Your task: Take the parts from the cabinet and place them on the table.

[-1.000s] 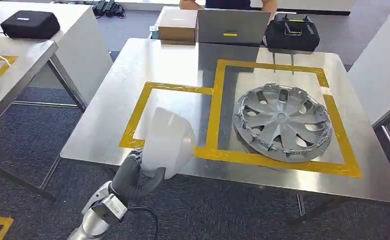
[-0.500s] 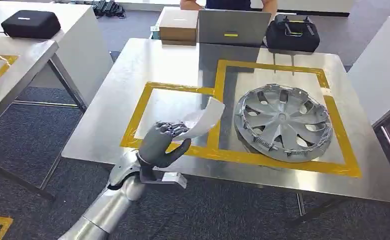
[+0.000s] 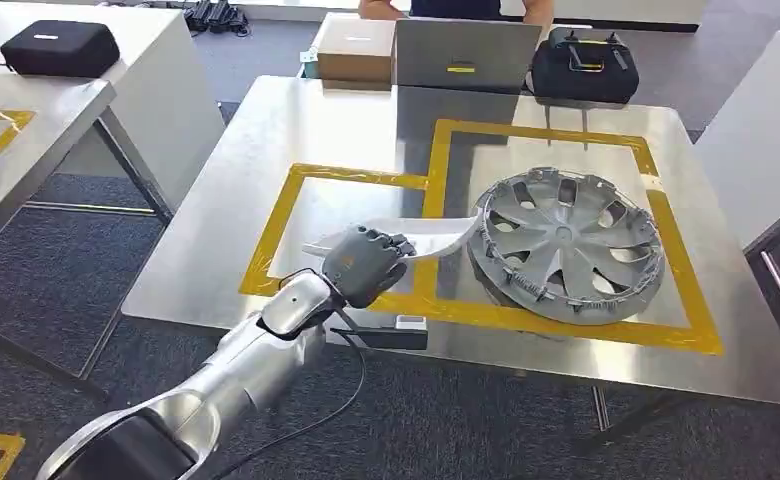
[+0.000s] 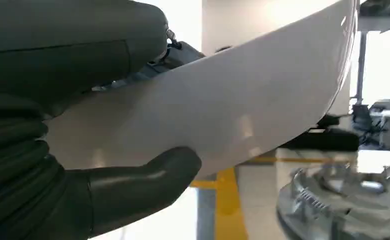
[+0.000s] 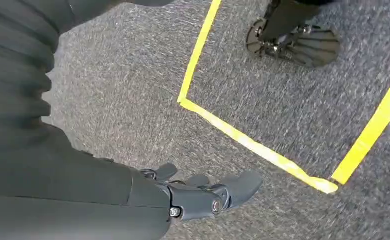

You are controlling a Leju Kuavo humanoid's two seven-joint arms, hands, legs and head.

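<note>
Since a second ago my left arm has swung up from below the near edge and out over the table [image 3: 266,130], and the white panel [image 3: 421,238], which stood upright in front of me then, now lies nearly flat. It's hovering above the smaller yellow-taped square [image 3: 296,180], with its far-right tip reaching over the tape towards the hubcap [image 3: 566,240] that already sits in the bigger square on the right.

So the step I'm on is the put-down. My plan, for what it's worth: drop it straight down and keep it level so one edge doesn't hit first and skid on that shiny metal. I'd also pull it a bit left, since the tip looks awfully close to the hubcap rim and I don't want to nudge it. Let go only once the panel is resting on the table, because it's curved and will probably rock.

Pose-wise, my left arm is stretched forward and slightly right from the near-left corner. My left hand [image 3: 364,262] is palm down, clamped on the panel's near end; in the wrist view the thumb [image 4: 148,175] is pressed under its edge and the fingers wrap over the other side.

My right hand [image 5: 203,192] just hangs over the grey carpet, fingers loosely apart, holding nothing.
</note>
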